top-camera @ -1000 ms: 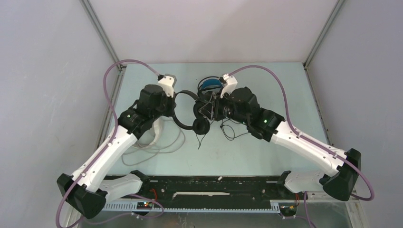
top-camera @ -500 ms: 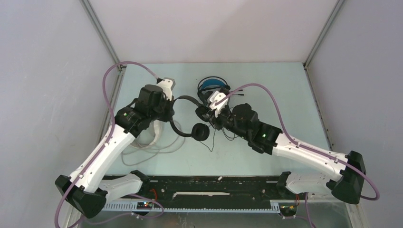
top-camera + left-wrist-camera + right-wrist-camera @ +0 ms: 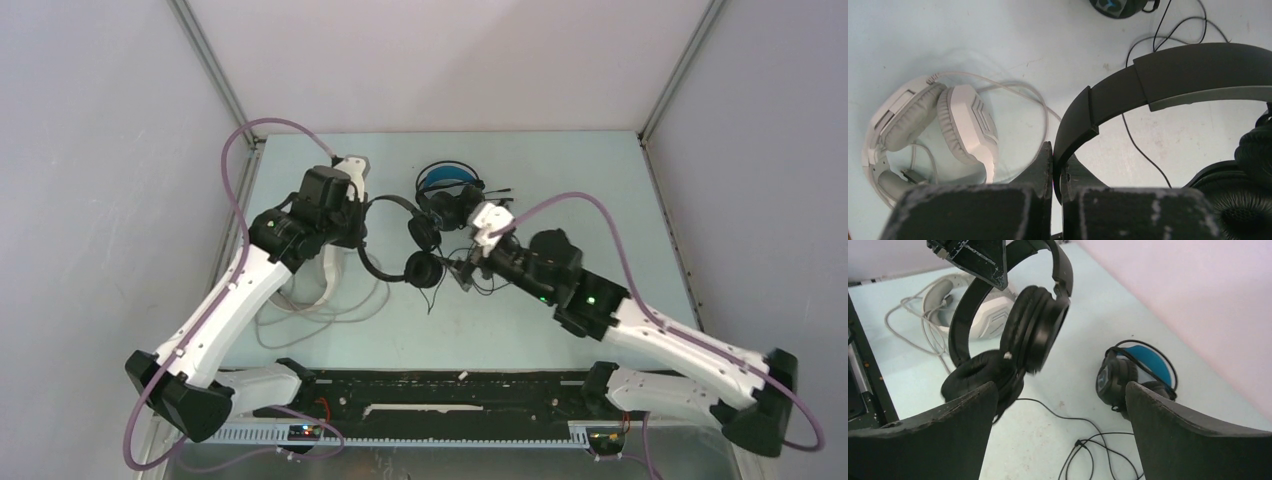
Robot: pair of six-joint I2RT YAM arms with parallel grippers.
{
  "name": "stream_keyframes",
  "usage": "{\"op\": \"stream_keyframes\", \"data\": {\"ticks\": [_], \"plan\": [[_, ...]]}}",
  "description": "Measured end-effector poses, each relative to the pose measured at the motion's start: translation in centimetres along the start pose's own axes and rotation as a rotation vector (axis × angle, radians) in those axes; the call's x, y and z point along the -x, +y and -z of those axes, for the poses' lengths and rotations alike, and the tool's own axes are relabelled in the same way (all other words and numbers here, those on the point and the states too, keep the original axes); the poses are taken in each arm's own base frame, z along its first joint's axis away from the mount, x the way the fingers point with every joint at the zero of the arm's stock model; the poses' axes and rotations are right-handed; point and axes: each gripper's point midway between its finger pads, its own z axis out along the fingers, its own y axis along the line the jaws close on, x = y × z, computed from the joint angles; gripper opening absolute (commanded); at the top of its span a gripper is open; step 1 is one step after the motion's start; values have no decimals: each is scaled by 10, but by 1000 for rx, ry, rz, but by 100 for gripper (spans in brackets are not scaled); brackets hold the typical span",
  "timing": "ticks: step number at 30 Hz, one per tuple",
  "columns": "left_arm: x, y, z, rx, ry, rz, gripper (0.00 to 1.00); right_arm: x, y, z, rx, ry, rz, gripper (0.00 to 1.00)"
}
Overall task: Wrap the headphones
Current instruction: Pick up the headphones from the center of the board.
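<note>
Left wrist view: left gripper (image 3: 1057, 152) clamped on black headphones (image 3: 1198, 65); right wrist view: right gripper (image 3: 1060, 385), jaws wide apart, holding nothing

Top external view: high behind both arm bases, facing down over the whole table (image 3: 560, 180). Left wrist view: close, facing obliquely down past its closed jaws. Right wrist view: close, facing obliquely forward between its spread jaws. All share the black headphones (image 3: 420, 268) (image 3: 1173, 70) (image 3: 1038, 330).

The all-black headphones (image 3: 420, 268) are hanging by their headband from the left pincer (image 3: 1057, 167), cord dangling. The blue-banded pair (image 3: 445, 182) is lying just behind them, the white pair (image 3: 963, 125) to their left, its cord sprawling.
</note>
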Motion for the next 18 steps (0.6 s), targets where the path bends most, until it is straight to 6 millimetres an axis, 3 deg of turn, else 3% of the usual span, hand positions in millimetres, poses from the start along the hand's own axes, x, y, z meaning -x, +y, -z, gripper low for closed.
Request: {"op": "stream_keyframes", "data": {"ticks": [4, 7, 13, 18], "plan": [[13, -3, 0, -6, -35, 8, 0, 13, -12, 35, -25, -83, -35, 100], [13, -3, -1, -6, -34, 9, 0, 17, -15, 50, -45, -125, -76, 100], [16, -1, -4, -13, -34, 27, 0, 2, -14, 53, -63, -97, -158, 93], [34, 11, 0, -41, -97, 120, 0, -15, -10, 54, -71, -66, -226, 84]]}}
